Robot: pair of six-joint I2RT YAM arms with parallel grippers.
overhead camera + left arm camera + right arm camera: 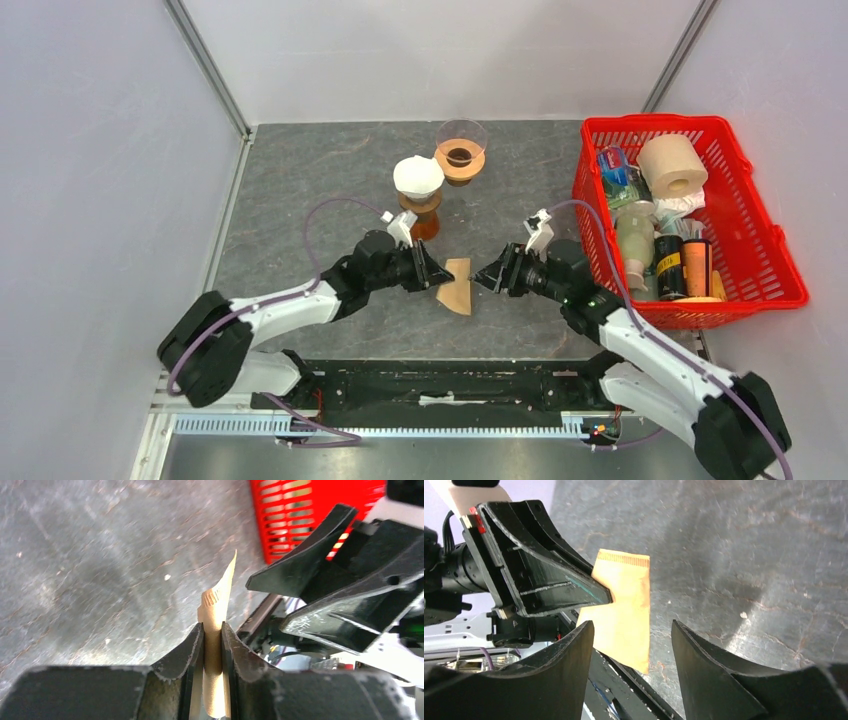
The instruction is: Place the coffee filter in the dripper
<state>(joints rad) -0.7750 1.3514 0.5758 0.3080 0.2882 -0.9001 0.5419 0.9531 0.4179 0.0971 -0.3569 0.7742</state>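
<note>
A folded brown paper coffee filter (457, 286) hangs above the table's middle, pinched in my left gripper (437, 277). In the left wrist view the filter (216, 610) stands edge-on between the shut fingers. My right gripper (482, 278) is open just right of the filter and faces it; in the right wrist view the filter (623, 611) sits ahead of its spread fingertips (586, 630), not between them. A clear dripper with an orange base (460, 150) stands at the back centre. A second dripper with a white filter in it (418, 190) stands on a brown server, left of it.
A red basket (772, 235) at the right holds a paper roll (672, 165), bottles and cans. Grey enclosure walls close off the left, the back and the right. The black arm mount rail (440, 385) runs along the near edge.
</note>
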